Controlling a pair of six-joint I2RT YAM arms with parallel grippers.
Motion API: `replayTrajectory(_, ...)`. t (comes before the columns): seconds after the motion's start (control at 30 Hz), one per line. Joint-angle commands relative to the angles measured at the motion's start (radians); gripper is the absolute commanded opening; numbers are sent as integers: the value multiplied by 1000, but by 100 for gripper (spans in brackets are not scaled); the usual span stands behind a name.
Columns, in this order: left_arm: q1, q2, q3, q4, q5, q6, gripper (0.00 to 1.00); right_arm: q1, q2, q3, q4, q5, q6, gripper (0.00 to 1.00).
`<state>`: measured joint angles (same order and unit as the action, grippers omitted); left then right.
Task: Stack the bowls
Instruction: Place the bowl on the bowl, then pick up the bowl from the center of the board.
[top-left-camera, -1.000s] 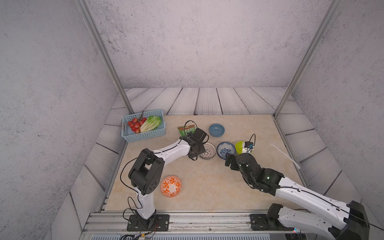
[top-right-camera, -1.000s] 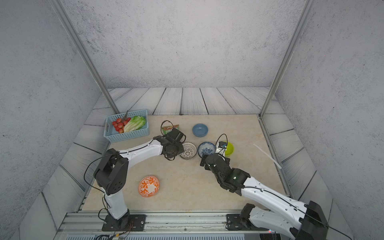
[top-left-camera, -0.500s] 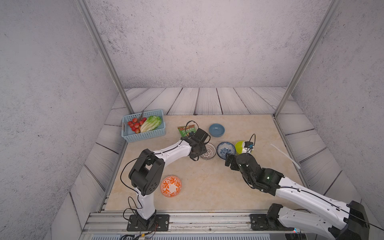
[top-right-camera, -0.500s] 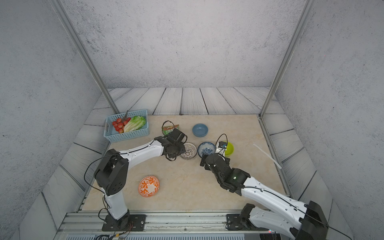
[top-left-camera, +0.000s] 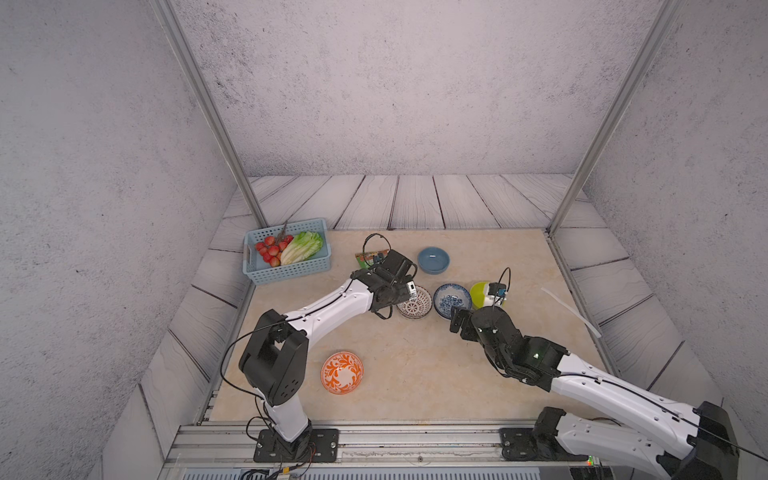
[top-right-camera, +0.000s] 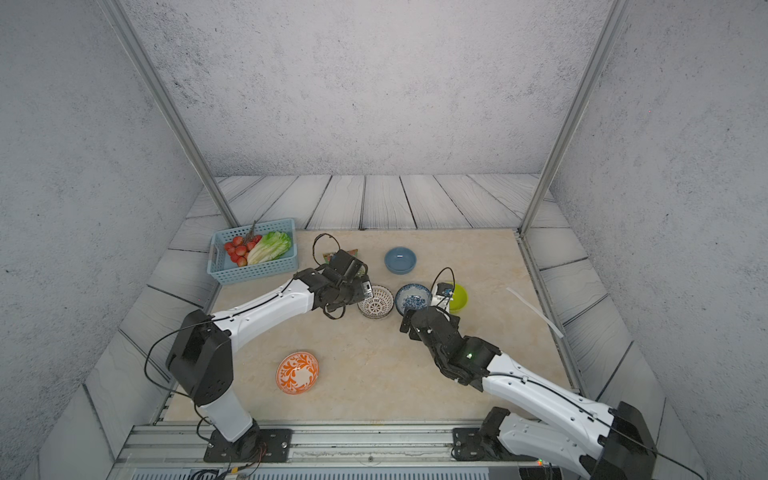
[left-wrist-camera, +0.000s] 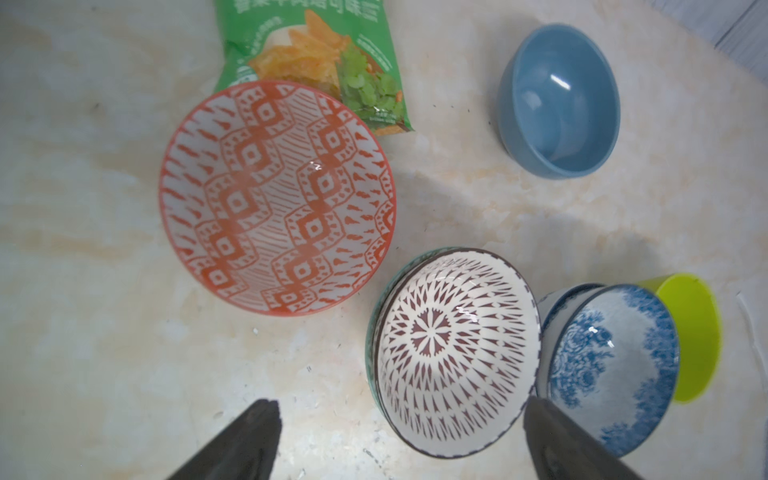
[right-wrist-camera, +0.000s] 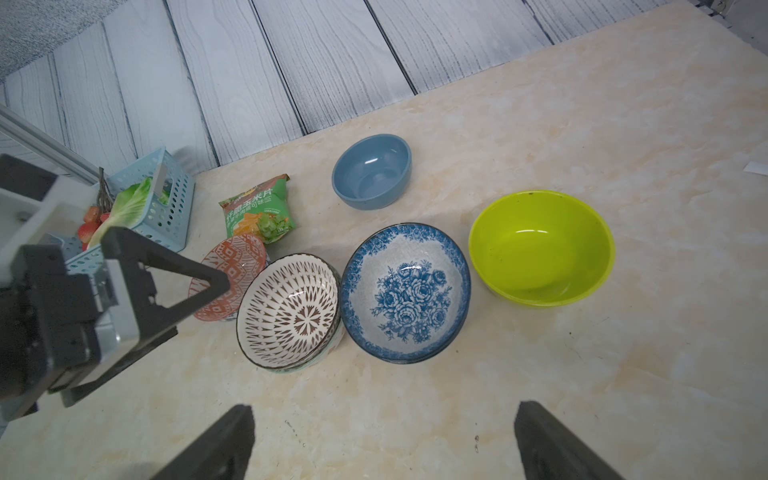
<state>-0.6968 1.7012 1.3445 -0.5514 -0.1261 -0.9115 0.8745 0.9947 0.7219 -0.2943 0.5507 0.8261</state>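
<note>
Hovering over the table, both grippers have their jaws spread wide and hold nothing.
The left gripper (left-wrist-camera: 401, 409) hangs just beside the dark-lattice white bowl (left-wrist-camera: 455, 353), which is nested in the grey-green bowl (left-wrist-camera: 371, 332). The orange-geometric bowl (left-wrist-camera: 276, 197) sits just left, the stacked blue-floral bowls (right-wrist-camera: 405, 293) just right, then the lime-green bowl (right-wrist-camera: 540, 245). The slate-blue bowl (right-wrist-camera: 372, 170) lies farther back, the orange-scroll bowl (top-left-camera: 341, 372) alone near-left. The right gripper (right-wrist-camera: 384, 409) hangs near the floral pair.

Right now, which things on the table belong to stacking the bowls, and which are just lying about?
Job: orange scroll bowl, orange zigzag bowl, lattice bowl nested in a green-rimmed bowl, two blue flowered bowls nested, lime bowl, grey-blue bowl.
Lying about: basket, snack bag, white strip.
</note>
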Motion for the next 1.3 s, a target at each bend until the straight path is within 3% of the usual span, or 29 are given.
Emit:
replayTrajectory(0.0,4,-82,14,-81,-96,50,100,-3,-6,-15,4,-4,-14,99)
replayTrajectory(0.2,84,-161,-9,-161,-83,109,100,-3,8,-16,19,-14,-22,99)
replayTrajectory(0.37,209,-206,-86,-169,-12,161,100,-3,38,-2,19,-27,-28,99)
replayTrajectory(0.53,299,-153,-102,-159,73,223,91,-3,84,27,7,-40,-36,99)
replayTrajectory(0.8,326,63,0,-191,152,258,79,-3,119,48,2,-38,-38,98)
replayTrajectory(1.27,337,209,69,-101,212,255,64,-3,170,80,-7,-29,-48,98)
